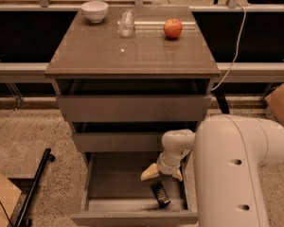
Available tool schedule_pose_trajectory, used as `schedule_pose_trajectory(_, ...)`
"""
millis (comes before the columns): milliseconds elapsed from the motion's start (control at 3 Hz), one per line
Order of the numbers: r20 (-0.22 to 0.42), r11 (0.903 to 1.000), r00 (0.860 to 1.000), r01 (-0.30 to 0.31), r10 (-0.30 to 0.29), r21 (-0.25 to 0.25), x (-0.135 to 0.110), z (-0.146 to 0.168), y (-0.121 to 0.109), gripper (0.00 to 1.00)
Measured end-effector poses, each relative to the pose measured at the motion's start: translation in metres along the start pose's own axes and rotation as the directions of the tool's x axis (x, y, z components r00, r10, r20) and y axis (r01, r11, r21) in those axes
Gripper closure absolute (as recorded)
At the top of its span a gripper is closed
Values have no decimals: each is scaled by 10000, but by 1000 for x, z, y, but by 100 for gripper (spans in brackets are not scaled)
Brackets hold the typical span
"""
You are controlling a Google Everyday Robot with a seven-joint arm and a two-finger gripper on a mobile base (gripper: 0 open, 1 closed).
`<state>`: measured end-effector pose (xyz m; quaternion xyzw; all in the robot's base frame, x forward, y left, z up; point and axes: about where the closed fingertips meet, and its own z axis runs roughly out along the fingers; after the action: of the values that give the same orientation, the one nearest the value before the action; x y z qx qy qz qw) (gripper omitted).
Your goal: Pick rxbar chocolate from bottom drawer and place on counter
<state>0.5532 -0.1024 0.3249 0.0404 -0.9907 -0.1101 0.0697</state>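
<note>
The bottom drawer (pixel 109 183) is pulled open below two shallower drawers. The rxbar chocolate (pixel 160 194), a small black bar, lies flat on the drawer floor near the front right. My gripper (pixel 161 174) hangs inside the drawer just above and behind the bar, its pale fingers (pixel 149 173) spread apart with nothing between them. The white arm reaches in from the right. The counter (pixel 132 46) is the glossy grey-brown top of the cabinet, far above the gripper.
On the counter stand a white bowl (pixel 94 11), a clear glass (pixel 126 23) and a red apple (pixel 173 28). A black pole (pixel 35 186) lies on the floor to the left. A cardboard box (pixel 280 103) sits at the right.
</note>
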Motion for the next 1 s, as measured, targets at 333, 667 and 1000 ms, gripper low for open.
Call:
schedule_pose_trajectory(333,-2,9969,9997,-256,256,-747,-3,19,-6,0)
schedule_pose_trajectory(667,-339,9824,9971,-724,676,-1722,-13,65,-17,0)
schedule_pose_trajectory(1000,-332,9820,9970,-752,705,-1734,-14,67,-17,0)
